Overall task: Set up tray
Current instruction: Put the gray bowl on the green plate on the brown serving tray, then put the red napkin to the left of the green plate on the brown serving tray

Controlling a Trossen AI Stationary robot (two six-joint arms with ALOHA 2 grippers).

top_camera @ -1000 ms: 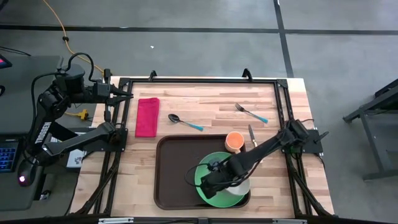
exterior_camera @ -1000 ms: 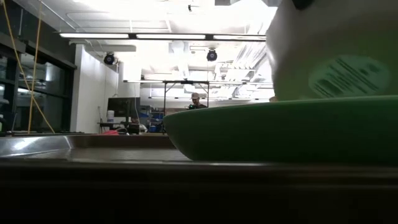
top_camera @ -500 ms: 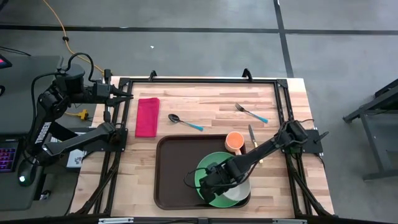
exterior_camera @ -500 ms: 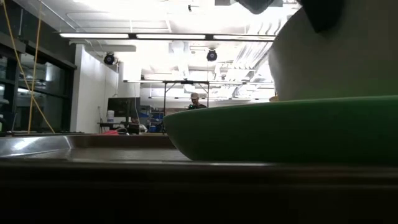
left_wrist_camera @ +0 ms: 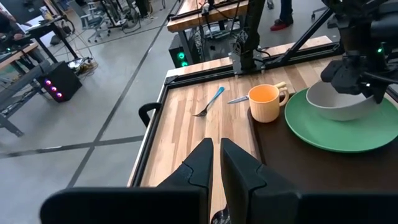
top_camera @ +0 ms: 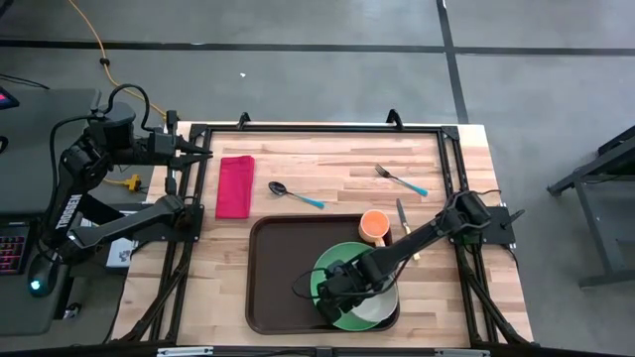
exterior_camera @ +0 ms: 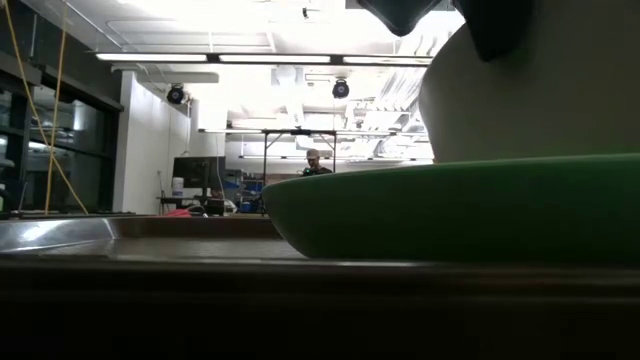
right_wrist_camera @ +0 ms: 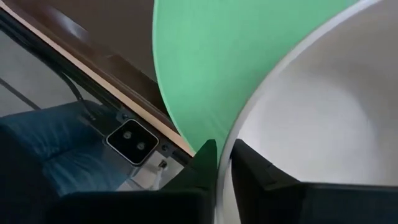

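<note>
The dark brown tray [top_camera: 283, 283] lies at the table's near edge. On it sit a green plate [top_camera: 342, 266] and an orange mug [top_camera: 375, 226]. A white bowl [top_camera: 382, 307] rests on the plate and also shows in the low view [exterior_camera: 530, 90] and the left wrist view [left_wrist_camera: 339, 102]. My right gripper [top_camera: 347, 296] is shut on the bowl's rim, on the side toward the table's left edge. My left gripper [top_camera: 206, 154] waits shut above the table's far left corner, holding nothing. My right gripper pinches the white bowl's rim [right_wrist_camera: 231, 134], with one finger [right_wrist_camera: 255, 165] inside the bowl and the other [right_wrist_camera: 205, 155] outside, over the green plate. The fingers slant down from above. The bowl sits on the plate, its base hidden behind the plate's rim in the low view.
A red napkin [top_camera: 235, 185], a blue-handled spoon [top_camera: 296, 194] and a fork [top_camera: 401, 179] lie on the bare wood beyond the tray. A knife [top_camera: 402, 213] lies beside the mug. A black frame [top_camera: 317, 129] borders the table.
My right gripper has gone down a little with the white bowl. A second ago the bowl hung tilted above the plate with its labelled underside showing; now it has sunk into the plate and the label is hidden behind the plate's rim.
</note>
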